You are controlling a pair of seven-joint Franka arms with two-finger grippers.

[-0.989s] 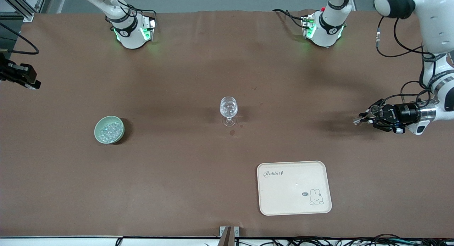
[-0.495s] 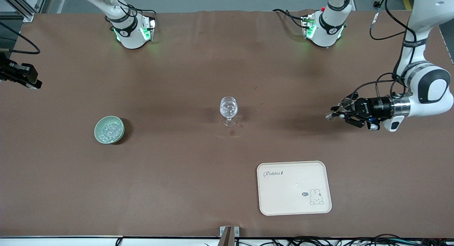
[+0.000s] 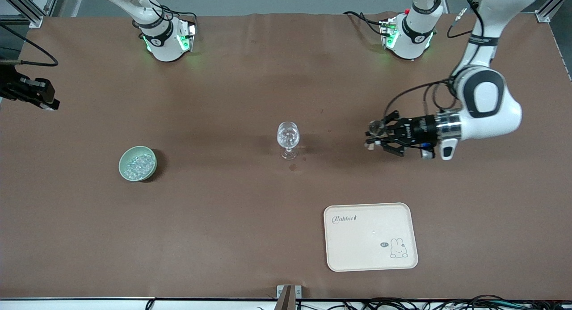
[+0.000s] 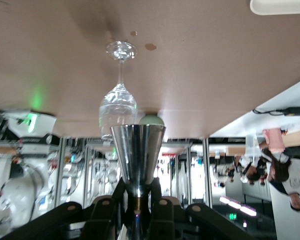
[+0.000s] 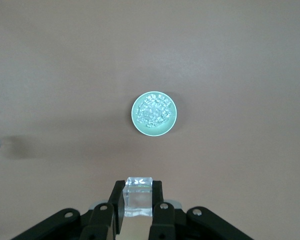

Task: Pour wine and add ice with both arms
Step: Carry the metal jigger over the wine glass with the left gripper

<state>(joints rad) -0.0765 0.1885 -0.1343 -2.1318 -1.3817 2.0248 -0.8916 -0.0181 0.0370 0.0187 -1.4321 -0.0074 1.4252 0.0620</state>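
- Right now I am seeing the left gripper (image 3: pixel 373 136) hanging over bare bench (image 3: pixel 232 220) between the stemmed glass (image 3: pixel 288 139) and the left arm's end, its fingers (image 4: pixel 160 212) clamped on a small metal cup (image 4: pixel 138 150).
- In the left wrist view that cup is pointing toward the glass, which is standing upright and well apart from it.
- The right gripper (image 5: pixel 138 207) is sitting high above the bench, its fingers (image 5: pixel 157 205) squeezing a clear ice cube (image 5: pixel 138 196).
- I am finding the rest of the ice (image 3: pixel 138 163) piled in the pale green bowl (image 3: pixel 127 169), resting toward the right arm's end of the bench, well apart from both sets of fingers.
- A cream tray (image 3: pixel 371 236) is lying nearer to the front camera than the glass, toward the left arm's end.
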